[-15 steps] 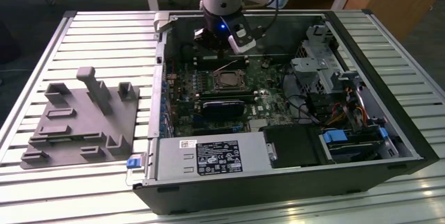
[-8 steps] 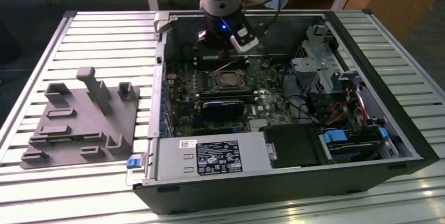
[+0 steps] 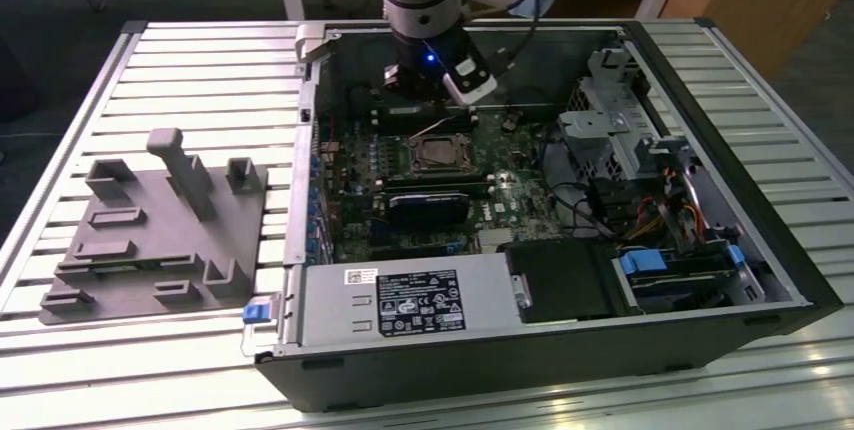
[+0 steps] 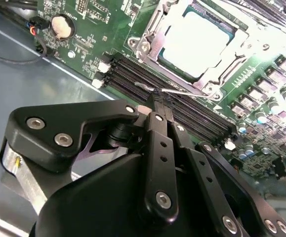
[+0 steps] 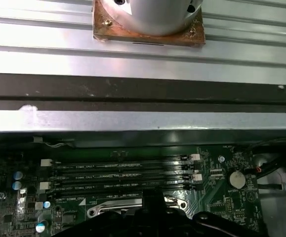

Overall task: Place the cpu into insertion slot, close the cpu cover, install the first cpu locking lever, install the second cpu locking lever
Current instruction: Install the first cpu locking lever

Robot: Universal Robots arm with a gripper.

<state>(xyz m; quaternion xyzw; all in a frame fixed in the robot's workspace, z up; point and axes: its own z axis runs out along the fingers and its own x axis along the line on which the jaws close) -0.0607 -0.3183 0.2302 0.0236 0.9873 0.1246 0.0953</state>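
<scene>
Tool (image 4: 161, 102), pressed together, tip at thin locking lever (image 4: 184, 92) slanting from corner of closed cpu cover (image 4: 150, 44), out over memory slots (image 4: 192, 117).

The cpu (image 4: 197, 42) is showing a smooth, glossy silvery metal face, the cpu cover (image 4: 150, 49) is glinting as bare grey metal, the claw (image 4: 158, 102) is looking matt black, and the desk (image 3: 200, 70) is shining as ribbed metal

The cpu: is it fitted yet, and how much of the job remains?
Done, it seems: the cpu lies under the lowered cpu cover. In hand: the end effector is at a thin locking lever beside the cover, which looks unlatched. Left: the levers, probably; the other lever's state I cannot tell.
</scene>
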